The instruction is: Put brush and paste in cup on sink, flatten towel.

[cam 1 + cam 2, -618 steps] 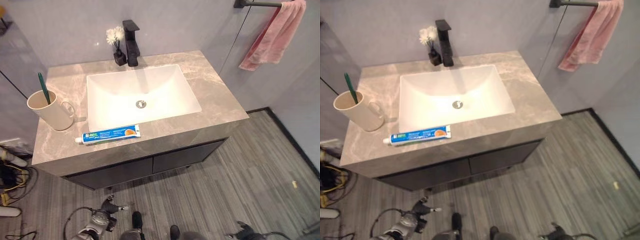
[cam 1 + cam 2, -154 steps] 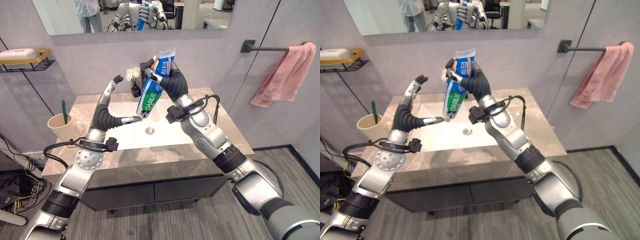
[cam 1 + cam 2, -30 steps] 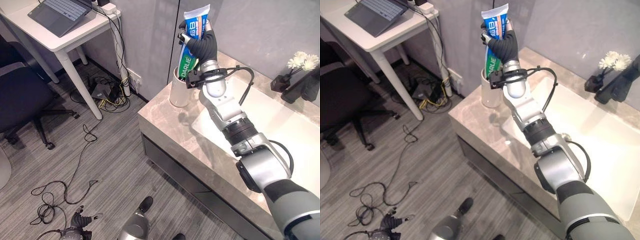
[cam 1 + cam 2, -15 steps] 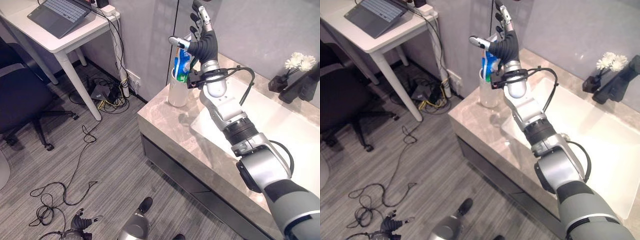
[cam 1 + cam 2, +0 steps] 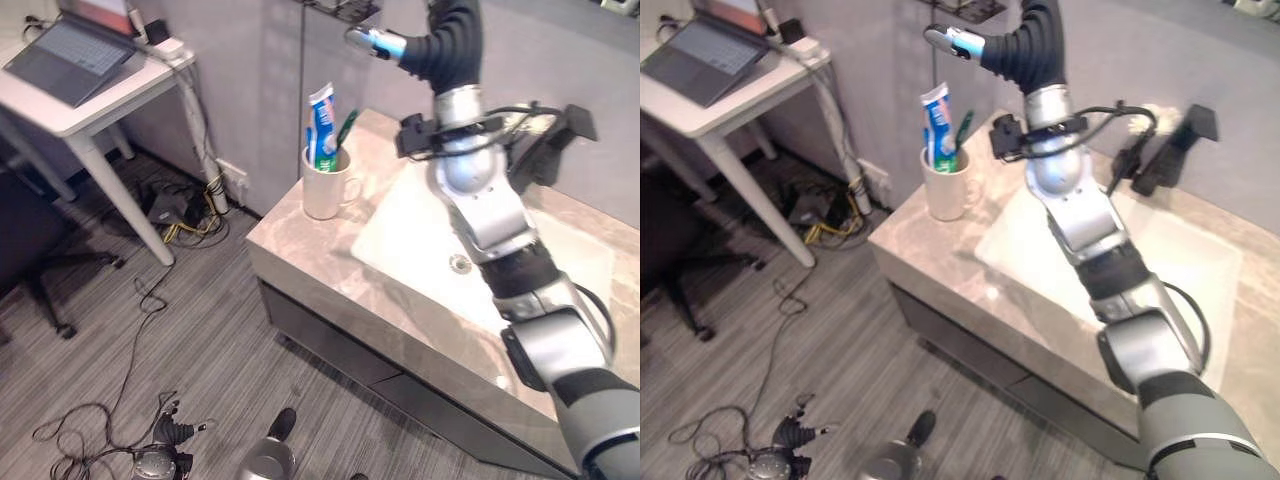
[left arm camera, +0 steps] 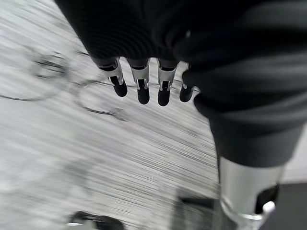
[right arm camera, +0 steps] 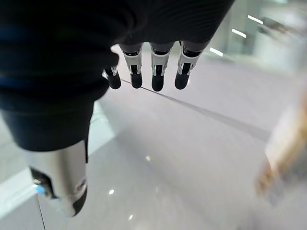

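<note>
Standing upright in the cream cup (image 5: 322, 190), the blue-and-white paste (image 5: 320, 128) leans against the rim with its crimped end up, and the green brush (image 5: 345, 128) sticks out of the same cup just beside it. The cup sits on the corner of the grey marble bench (image 5: 300, 240), handle turned toward the white sink (image 5: 420, 240). The right robot hand (image 5: 1025, 45) is raised above and beyond the cup, well apart from it, with nothing in it; its thumb (image 5: 945, 38) points out over the cup side. In the right wrist view the right robot hand's fingers (image 7: 158, 72) hang straight and relaxed in a row, thumb apart, so the state is wide and empty, with pale wall surface past them. The left robot hand (image 6: 144, 38) is down low near the floor (image 5: 150, 340); in the left wrist view its fingers (image 6: 141, 86) are likewise straight and loose, holding nothing, with striped grey floor beyond them. Relative to the right robot hand, the cup with paste and brush lies below and toward the thumb side; the black faucet (image 5: 545, 150) stands off on the opposite side, at the back of the sink, with white flowers (image 5: 1155, 118) next to it. Farther out past the cup, off the bench, a white side table (image 5: 90, 90) carries a laptop (image 5: 60, 55).
</note>
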Robot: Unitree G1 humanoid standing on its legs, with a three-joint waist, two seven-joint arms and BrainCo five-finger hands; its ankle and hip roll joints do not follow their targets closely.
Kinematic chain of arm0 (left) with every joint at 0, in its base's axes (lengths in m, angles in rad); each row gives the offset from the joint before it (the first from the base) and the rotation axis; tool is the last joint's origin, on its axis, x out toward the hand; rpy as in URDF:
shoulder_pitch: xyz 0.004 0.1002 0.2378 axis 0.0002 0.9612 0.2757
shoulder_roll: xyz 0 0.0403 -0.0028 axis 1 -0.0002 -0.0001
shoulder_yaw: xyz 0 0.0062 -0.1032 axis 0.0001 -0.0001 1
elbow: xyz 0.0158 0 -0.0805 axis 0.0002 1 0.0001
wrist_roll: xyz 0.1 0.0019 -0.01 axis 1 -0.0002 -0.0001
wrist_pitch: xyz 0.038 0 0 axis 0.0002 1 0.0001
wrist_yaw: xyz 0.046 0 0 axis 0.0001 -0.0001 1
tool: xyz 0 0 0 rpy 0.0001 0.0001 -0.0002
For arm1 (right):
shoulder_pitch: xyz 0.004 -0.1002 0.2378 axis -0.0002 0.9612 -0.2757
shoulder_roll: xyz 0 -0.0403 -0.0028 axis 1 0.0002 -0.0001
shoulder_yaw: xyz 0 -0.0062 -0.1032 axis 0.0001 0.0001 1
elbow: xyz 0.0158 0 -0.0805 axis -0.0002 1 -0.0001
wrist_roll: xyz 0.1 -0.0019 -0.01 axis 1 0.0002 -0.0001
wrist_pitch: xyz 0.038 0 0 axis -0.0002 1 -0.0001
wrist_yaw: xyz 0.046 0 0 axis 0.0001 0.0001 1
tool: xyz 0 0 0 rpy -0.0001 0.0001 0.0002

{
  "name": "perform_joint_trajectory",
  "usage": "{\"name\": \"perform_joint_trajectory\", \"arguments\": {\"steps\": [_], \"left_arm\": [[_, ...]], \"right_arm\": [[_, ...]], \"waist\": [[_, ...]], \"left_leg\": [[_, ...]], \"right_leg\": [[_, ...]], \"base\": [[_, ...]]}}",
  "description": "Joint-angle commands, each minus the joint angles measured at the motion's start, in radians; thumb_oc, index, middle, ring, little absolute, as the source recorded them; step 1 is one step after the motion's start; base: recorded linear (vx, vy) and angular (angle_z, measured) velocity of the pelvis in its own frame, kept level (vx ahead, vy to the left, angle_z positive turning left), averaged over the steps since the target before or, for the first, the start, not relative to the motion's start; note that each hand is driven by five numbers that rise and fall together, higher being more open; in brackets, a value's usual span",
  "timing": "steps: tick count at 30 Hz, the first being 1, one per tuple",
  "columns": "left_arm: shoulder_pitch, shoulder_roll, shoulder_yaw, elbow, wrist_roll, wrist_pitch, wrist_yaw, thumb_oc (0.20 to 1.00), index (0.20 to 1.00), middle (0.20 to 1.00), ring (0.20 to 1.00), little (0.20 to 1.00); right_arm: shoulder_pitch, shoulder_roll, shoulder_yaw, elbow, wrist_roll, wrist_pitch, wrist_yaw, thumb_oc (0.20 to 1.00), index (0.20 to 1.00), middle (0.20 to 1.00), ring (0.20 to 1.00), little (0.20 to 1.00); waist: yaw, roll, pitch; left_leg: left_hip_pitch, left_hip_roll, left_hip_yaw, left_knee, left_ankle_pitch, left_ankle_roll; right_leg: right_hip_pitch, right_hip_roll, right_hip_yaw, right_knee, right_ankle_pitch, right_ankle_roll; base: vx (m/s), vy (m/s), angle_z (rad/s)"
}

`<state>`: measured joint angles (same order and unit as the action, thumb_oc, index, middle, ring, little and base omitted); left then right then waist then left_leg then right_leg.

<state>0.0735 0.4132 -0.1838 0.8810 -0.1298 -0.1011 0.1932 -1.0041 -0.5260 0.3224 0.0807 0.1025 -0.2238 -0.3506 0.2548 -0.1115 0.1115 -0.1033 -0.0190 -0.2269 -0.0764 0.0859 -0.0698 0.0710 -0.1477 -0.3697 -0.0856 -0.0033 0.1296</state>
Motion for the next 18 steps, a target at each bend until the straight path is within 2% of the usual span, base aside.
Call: {"name": "perform_joint_trajectory", "arguments": {"steps": [1, 3, 4, 5, 6, 8, 9, 10, 11, 12, 14, 18], "left_arm": [[0.004, 0.045, -0.076, -0.095, 0.105, -0.057, 0.033, 1.000, 1.000, 1.000, 1.000, 1.000], [0.030, 0.063, -0.072, -0.231, 0.093, -0.075, 0.020, 1.000, 1.000, 1.000, 1.000, 1.000], [0.031, 0.063, -0.072, -0.232, 0.093, -0.074, 0.020, 1.000, 1.000, 1.000, 1.000, 1.000], [0.056, 0.087, -0.055, -0.358, 0.086, -0.087, 0.009, 1.000, 1.000, 1.000, 1.000, 1.000], [0.056, 0.087, -0.055, -0.358, 0.086, -0.087, 0.009, 1.000, 1.000, 1.000, 1.000, 1.000], [0.078, 0.112, -0.022, -0.470, 0.083, -0.102, 0.008, 1.000, 1.000, 1.000, 1.000, 1.000], [0.103, 0.135, 0.002, -0.574, 0.082, -0.110, -0.001, 1.000, 1.000, 1.000, 1.000, 1.000], [0.109, 0.138, 0.003, -0.580, 0.081, -0.107, -0.003, 1.000, 1.000, 1.000, 1.000, 1.000], [0.144, 0.151, 0.050, -0.643, 0.079, -0.118, -0.011, 1.000, 1.000, 1.000, 1.000, 1.000], [0.148, 0.153, 0.050, -0.646, 0.079, -0.116, -0.012, 1.000, 1.000, 1.000, 1.000, 1.000], [0.212, 0.199, 0.125, -0.788, 0.082, -0.141, -0.039, 1.000, 1.000, 1.000, 1.000, 1.000], [0.259, 0.236, 0.194, -0.877, 0.049, -0.161, -0.052, 1.000, 1.000, 1.000, 1.000, 1.000]], "right_arm": [[0.074, -0.009, -0.011, 0.005, -0.039, -0.048, -0.028, 1.000, 1.000, 1.000, 1.000, 1.000], [0.165, -0.017, -0.046, -0.063, -0.052, -0.055, -0.023, 1.000, 1.000, 1.000, 1.000, 1.000], [0.166, -0.017, -0.047, -0.064, -0.052, -0.054, -0.023, 1.000, 1.000, 1.000, 1.000, 1.000], [0.248, -0.025, -0.084, -0.098, -0.099, -0.056, -0.033, 1.000, 1.000, 1.000, 1.000, 1.000], [0.248, -0.025, -0.084, -0.098, -0.099, -0.056, -0.033, 1.000, 1.000, 1.000, 1.000, 1.000], [0.360, -0.053, -0.143, -0.137, -0.136, -0.052, -0.042, 1.000, 1.000, 1.000, 1.000, 1.000], [0.443, -0.040, -0.188, -0.148, -0.122, -0.055, -0.040, 1.000, 1.000, 1.000, 1.000, 1.000], [0.449, -0.038, -0.190, -0.151, -0.122, -0.054, -0.039, 1.000, 1.000, 1.000, 1.000, 1.000], [0.519, -0.059, -0.235, -0.166, -0.134, -0.054, -0.037, 1.000, 1.000, 1.000, 1.000, 1.000], [0.523, -0.058, -0.235, -0.168, -0.134, -0.052, -0.036, 1.000, 1.000, 1.000, 1.000, 1.000], [0.658, -0.105, -0.347, -0.147, -0.135, -0.057, -0.042, 1.000, 1.000, 1.000, 1.000, 1.000], [0.775, -0.097, -0.452, -0.087, -0.109, -0.067, -0.067, 1.000, 1.000, 1.000, 1.000, 1.000]], "waist": [[-0.027, 0.010, -0.078], [-0.054, 0.019, -0.086], [-0.052, 0.018, -0.087], [-0.074, 0.031, -0.091], [-0.074, 0.031, -0.091], [-0.104, 0.042, -0.097], [-0.130, 0.054, -0.097], [-0.126, 0.052, -0.101], [-0.154, 0.063, -0.098], [-0.151, 0.063, -0.101], [-0.193, 0.078, -0.098], [-0.212, 0.086, -0.101]], "left_leg": [[0.013, 0.033, 0.083, -0.011, -0.030, 0.031], [0.031, 0.042, 0.113, -0.011, -0.038, 0.033], [0.031, 0.042, 0.114, -0.011, -0.039, 0.034], [0.043, 0.048, 0.133, -0.011, -0.044, 0.035], [0.043, 0.048, 0.133, -0.011, -0.044, 0.035], [0.056, 0.055, 0.157, -0.011, -0.048, 0.036], [0.062, 0.059, 0.178, -0.011, -0.042, 0.039], [0.069, 0.061, 0.181, -0.011, -0.053, 0.038], [0.075, 0.065, 0.205, -0.011, -0.046, 0.038], [0.081, 0.067, 0.208, -0.011, -0.056, 0.038], [0.092, 0.079, 0.249, -0.011, -0.053, 0.037], [0.105, 0.088, 0.269, -0.011, -0.065, 0.032]], "right_leg": [[-0.023, -0.053, 0.107, -0.002, 0.077, 0.032], [-0.027, -0.051, 0.134, -0.002, 0.077, 0.032], [-0.028, -0.051, 0.135, -0.002, 0.077, 0.032], [-0.030, -0.048, 0.151, -0.002, 0.076, 0.032], [-0.030, -0.048, 0.151, -0.002, 0.076, 0.032], [-0.036, -0.043, 0.172, -0.002, 0.076, 0.032], [-0.046, -0.041, 0.191, -0.002, 0.086, 0.030], [-0.042, -0.039, 0.194, -0.002, 0.078, 0.031], [-0.054, -0.036, 0.216, -0.002, 0.088, 0.030], [-0.050, -0.035, 0.219, -0.002, 0.080, 0.031], [-0.072, -0.026, 0.260, -0.002, 0.095, 0.032], [-0.077, -0.019, 0.279, -0.002, 0.090, 0.034]], "base": [[-0.03, 0.005, -0.69], [-0.03, 0.014, -0.55], [-0.03, 0.007, -0.43], [-0.02, -0.002, -0.46], [-0.02, 0.002, -0.39], [-0.03, 0.001, -0.25], [-0.02, -0.005, -0.17], [-0.06, 0.012, -0.21], [0.01, 0.004, -0.49], [-0.07, 0.003, -0.54], [-0.02, -0.013, -0.52], [0.00, -0.018, -0.43]]}}
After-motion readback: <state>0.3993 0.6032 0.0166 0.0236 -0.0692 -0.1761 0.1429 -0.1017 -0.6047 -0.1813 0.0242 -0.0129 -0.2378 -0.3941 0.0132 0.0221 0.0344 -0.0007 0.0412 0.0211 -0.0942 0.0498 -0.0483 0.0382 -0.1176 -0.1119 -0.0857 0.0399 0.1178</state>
